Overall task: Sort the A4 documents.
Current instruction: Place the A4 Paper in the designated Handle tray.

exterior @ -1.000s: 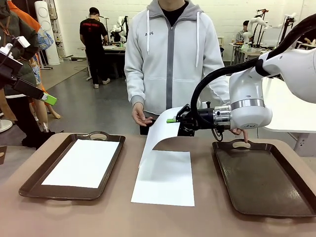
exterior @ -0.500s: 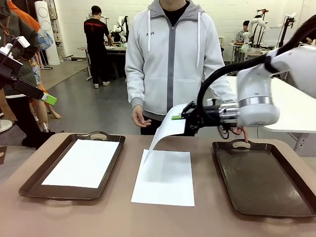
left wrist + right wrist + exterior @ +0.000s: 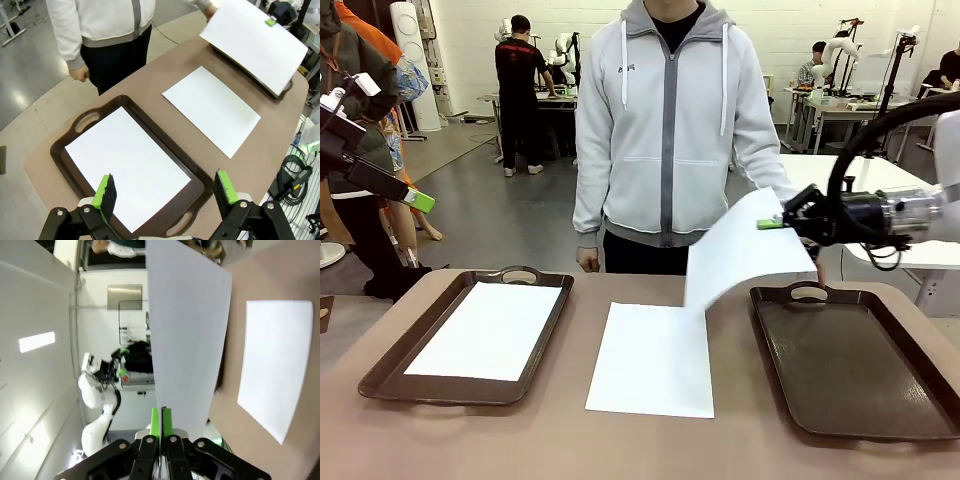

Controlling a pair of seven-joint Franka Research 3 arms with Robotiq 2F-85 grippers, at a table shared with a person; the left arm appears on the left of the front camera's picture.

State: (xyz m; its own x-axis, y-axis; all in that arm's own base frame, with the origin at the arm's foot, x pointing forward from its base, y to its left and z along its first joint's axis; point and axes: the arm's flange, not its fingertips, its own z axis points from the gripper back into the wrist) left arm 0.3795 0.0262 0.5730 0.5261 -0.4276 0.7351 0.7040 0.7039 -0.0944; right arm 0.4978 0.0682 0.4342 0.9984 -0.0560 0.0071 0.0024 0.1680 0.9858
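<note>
Paper sheet [image 3: 745, 255] hangs slanted in the air, pinched at its top edge by the closed right gripper [image 3: 772, 222], above the far-left corner of an empty brown tray [image 3: 840, 370] on the right of the bench [image 3: 560, 440]. A second sheet [image 3: 655, 358] lies flat mid-bench. A third sheet [image 3: 488, 330] lies inside the left tray [image 3: 440, 393]. The left gripper [image 3: 165, 191] hovers above that tray, fingers spread wide, holding nothing. A person [image 3: 665, 130] in a grey hooded jacket stands across the bench.
</note>
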